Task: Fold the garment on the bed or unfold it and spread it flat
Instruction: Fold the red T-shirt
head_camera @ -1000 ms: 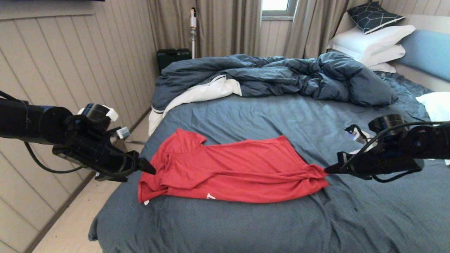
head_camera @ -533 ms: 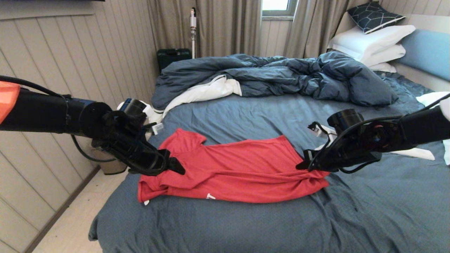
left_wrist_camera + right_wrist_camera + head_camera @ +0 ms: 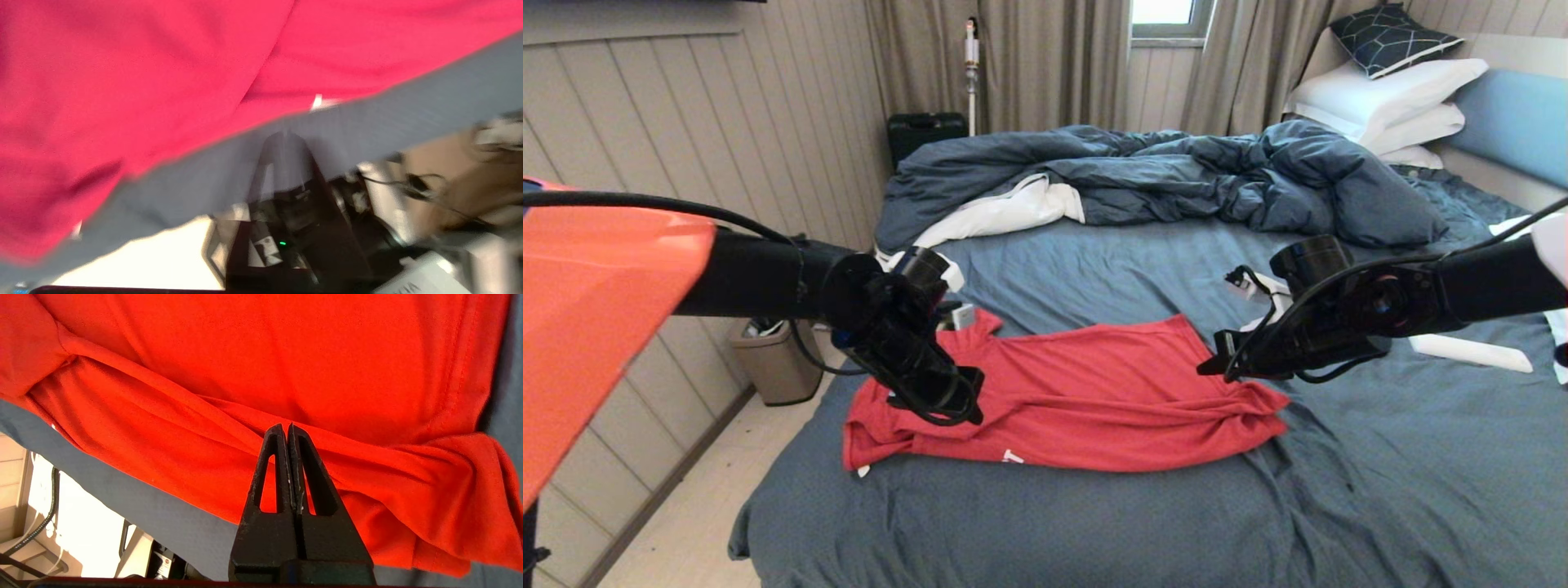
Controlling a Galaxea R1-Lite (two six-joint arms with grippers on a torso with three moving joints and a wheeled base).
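Note:
The red T-shirt lies loosely folded and creased across the slate-blue sheet of the bed, collar end to the left, hem end to the right. My left gripper hovers over the shirt's left shoulder part, shut and holding nothing. In the left wrist view the left gripper points at the sheet just beside the shirt's edge. My right gripper is above the bunched hem end, shut and empty. In the right wrist view the right gripper shows over the shirt's folds.
A rumpled dark blue duvet with white lining lies across the far half of the bed. White pillows and a light blue headboard are at the far right. A waste bin stands on the floor left of the bed.
Both arms have swung inward over the shirt: the left from beyond the bed's left edge, the right from the hem corner leftward and up. The shirt has not moved.

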